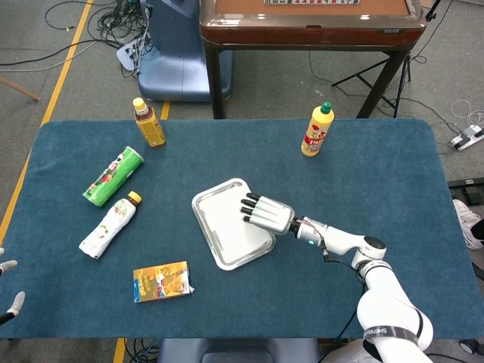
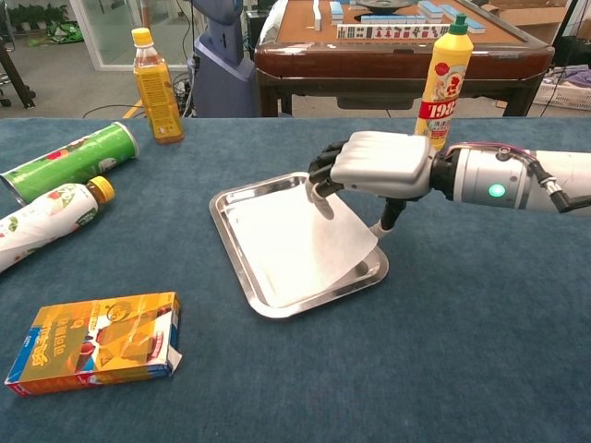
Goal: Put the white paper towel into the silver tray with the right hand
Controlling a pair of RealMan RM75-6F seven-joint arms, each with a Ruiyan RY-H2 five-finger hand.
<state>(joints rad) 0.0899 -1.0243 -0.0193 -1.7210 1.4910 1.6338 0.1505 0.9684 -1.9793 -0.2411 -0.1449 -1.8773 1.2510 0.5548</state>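
Note:
The silver tray (image 1: 198, 204) (image 2: 222, 208) lies at the middle of the blue table. The white paper towel (image 1: 231, 223) (image 2: 291, 245) is spread inside it, its right corner reaching over the tray's right rim. My right hand (image 1: 268, 215) (image 2: 379, 166) hovers over the tray's far right part, palm down. Its fingers stand apart at the towel's right edge, which rises a little off the tray. Only the white fingertips of my left hand (image 1: 7, 291) show, spread at the left edge of the head view and holding nothing.
A yellow squeeze bottle (image 1: 317, 130) (image 2: 443, 78) stands behind the right hand. At the left are a tea bottle (image 1: 149, 122), a green can (image 1: 113, 176) and a white bottle (image 1: 110, 224), both lying down, and an orange box (image 1: 161, 280).

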